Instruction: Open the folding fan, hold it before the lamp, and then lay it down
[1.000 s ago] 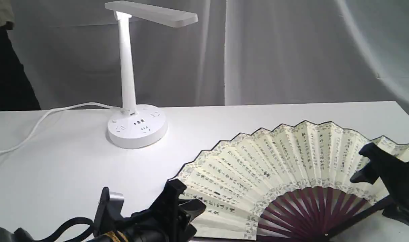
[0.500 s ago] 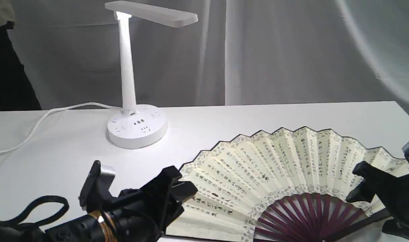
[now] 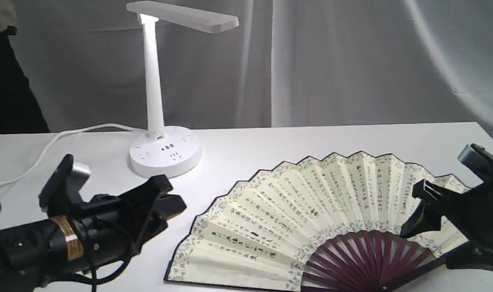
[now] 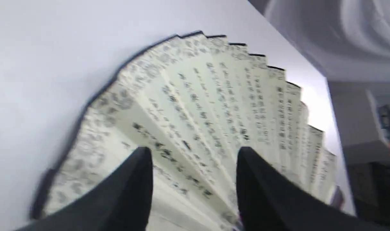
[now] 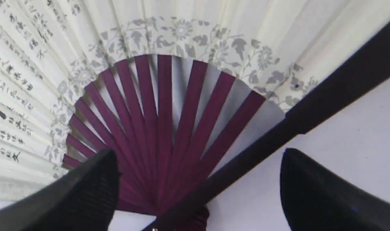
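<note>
- We see left gripper (image 3: 171, 196) low at worktop's (image 3: 271, 142) near-left corner, fingers apart, empty.
- Right gripper (image 5: 199, 154) hovers above ribs of open folding fan (image 3: 311, 202), fingers wide, gripping nothing.

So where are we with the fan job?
Done: the cream pleated paper fan lies spread open on the white table. In hand: the open right gripper straddles its dark guard; the open left gripper is clear. Left: likely just retreat; the white desk lamp step isn't checkable here.

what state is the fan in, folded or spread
Spread: the folding fan shows its pleats and maroon ribs fanned out wide.
</note>
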{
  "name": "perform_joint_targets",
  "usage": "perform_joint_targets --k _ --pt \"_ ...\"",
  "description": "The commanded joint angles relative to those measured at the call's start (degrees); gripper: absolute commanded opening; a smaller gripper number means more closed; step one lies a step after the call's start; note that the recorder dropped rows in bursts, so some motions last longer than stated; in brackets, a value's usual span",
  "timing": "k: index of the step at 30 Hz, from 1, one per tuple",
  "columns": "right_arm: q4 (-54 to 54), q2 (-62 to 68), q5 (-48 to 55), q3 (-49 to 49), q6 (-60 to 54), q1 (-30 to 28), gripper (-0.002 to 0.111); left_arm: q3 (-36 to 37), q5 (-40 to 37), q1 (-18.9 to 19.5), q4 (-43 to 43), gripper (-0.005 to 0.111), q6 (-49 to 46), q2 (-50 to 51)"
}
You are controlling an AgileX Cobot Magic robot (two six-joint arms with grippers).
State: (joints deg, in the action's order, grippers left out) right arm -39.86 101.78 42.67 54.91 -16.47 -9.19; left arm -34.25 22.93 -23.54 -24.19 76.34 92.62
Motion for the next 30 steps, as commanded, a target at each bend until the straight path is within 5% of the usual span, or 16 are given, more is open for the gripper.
perform_joint_targets --k 1,7,10,14,23,27,30 --pt "6.14 -0.35 5.18 3.39 3.91 0.11 0.07 -2.85 -11.89 2.71 -2.14 0.042 -0.59 -3.59" --pt "12.1 -0.35 9.91 7.16 10.97 0.11 0.065 -10.77 -32.41 6.73 -5.1 0.041 -4.49 -6.62" --pt "16.84 -0.35 12.49 9.01 12.2 0.11 0.063 -16.26 -48.28 7.64 -6.43 0.029 -13.33 -6.49" --pt "23.46 -0.35 15.87 12.02 14.6 0.11 0.057 -21.27 -58.2 9.44 -5.48 0.007 -28.75 -6.41" --pt "26.51 -0.35 18.59 14.53 12.17 1.51 0.01 -26.33 -69.04 21.08 12.07 0.0 -50.47 -6.41" --pt "33.49 -1.05 18.02 14.53 11.77 5.82 0.0 -26.33 -69.43 26.26 24.19 0.0 -58.48 -6.41" --pt "38.78 -2.32 17.32 14.53 14.1 8.81 0.0 -26.33 -69.77 26.4 23.11 0.0 -62.04 -6.41"
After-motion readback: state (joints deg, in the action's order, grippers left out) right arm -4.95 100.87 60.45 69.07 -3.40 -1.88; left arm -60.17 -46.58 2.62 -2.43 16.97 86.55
